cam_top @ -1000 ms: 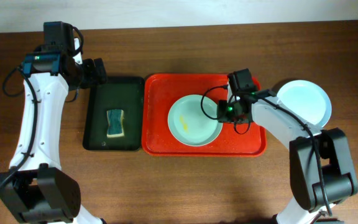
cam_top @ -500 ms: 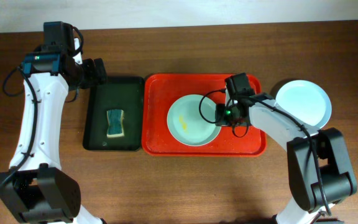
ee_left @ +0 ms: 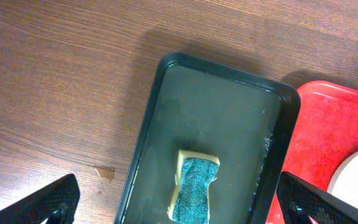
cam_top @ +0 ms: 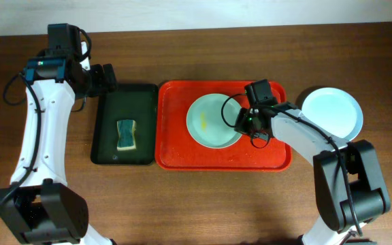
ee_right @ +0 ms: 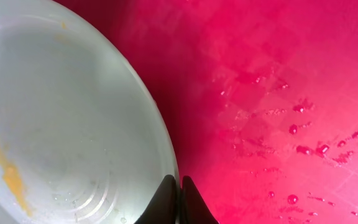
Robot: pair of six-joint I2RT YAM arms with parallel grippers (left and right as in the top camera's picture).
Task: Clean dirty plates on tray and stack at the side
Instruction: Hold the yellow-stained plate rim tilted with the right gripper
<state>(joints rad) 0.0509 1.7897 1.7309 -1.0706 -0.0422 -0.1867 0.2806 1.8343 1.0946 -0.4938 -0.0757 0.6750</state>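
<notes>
Counting from overhead: plates in view, 2; trays, 2; sponges, 1.

Plate 1: mint green plate [cam_top: 211, 121], lying inside the red tray [cam_top: 172, 146], near the tray's middle. One yellow smear [cam_top: 202, 123] left of its centre; the right wrist view shows the same smear [ee_right: 6, 165] as a streak on the plate's inner surface.

Plate 2: pale blue plate [cam_top: 332, 112], on the bare table [cam_top: 196, 204] just off the red tray's 3 o'clock edge.

Right gripper [cam_top: 242, 121]: at the mint plate's 3 o'clock rim. Wrist view shows the two fingertips all but closed, with the plate's rim running down between them, so the edge is pinched [ee_right: 179, 200]. Several droplets [ee_right: 303, 149] on the tray floor beside it.

Left gripper [cam_top: 107, 76]: above the 12 o'clock end of the dark tray [cam_top: 104, 136]. Jaws spread wide and holding nothing.

The dark tray touches the red tray's 9 o'clock side. One sponge [ee_left: 194, 186] lies in it, green face up, toward 6 o'clock.
</notes>
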